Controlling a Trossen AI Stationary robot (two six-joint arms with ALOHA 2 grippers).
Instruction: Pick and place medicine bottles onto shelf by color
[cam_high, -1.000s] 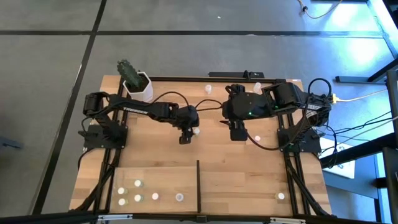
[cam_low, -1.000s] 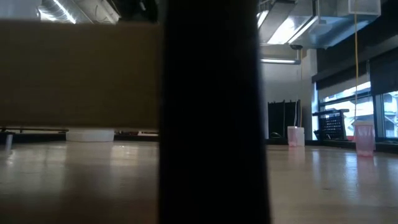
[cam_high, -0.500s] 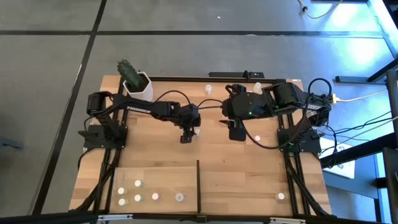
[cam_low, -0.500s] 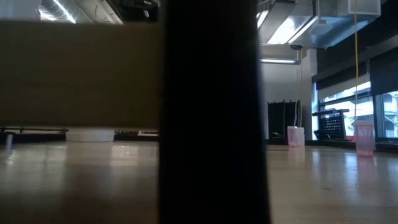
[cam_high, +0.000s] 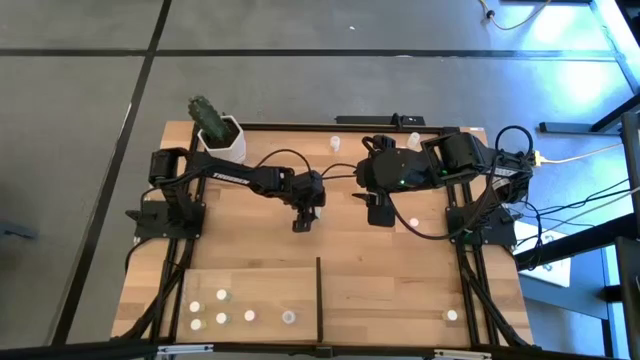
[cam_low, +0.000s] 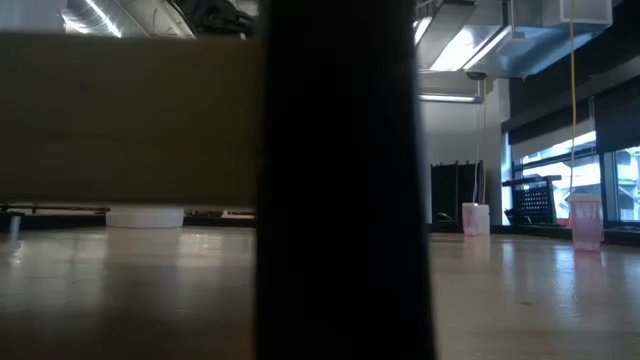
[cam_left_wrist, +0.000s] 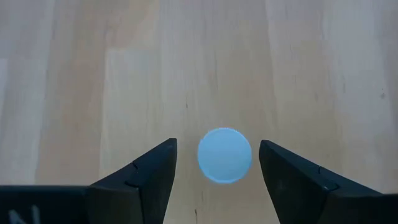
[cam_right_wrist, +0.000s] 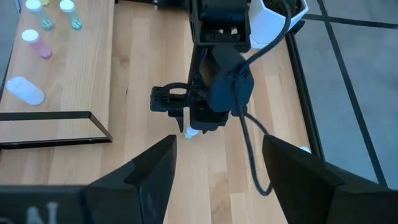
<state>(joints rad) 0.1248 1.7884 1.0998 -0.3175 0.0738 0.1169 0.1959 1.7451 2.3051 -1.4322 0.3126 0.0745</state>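
Observation:
A small medicine bottle with a round white cap (cam_left_wrist: 224, 155) stands upright on the bare tabletop near its middle. My left gripper (cam_left_wrist: 217, 157) (cam_high: 303, 218) is open above it, one finger on each side of the cap, touching nothing. My right gripper (cam_right_wrist: 217, 152) (cam_high: 380, 210) hangs open higher up, to the right of the left one, with nothing between its fingers. Its wrist view shows the same bottle (cam_right_wrist: 191, 132) under the left gripper. The shelf (cam_high: 250, 290) lies at the near edge, and several bottles (cam_high: 222, 319) stand on its left half.
A thin black divider (cam_high: 319, 295) splits the shelf; one bottle (cam_high: 452, 315) stands on its right part. Loose bottles stand at the far edge (cam_high: 336, 143) and right of centre (cam_high: 414, 222). A white cactus pot (cam_high: 222, 140) stands far left. Two pink bottles (cam_low: 474, 218) show in the low view.
My left gripper has come down toward the white-capped bottle, and its arm has reached a little farther toward the table's right. The fingers have stayed open. The bottle has not moved.

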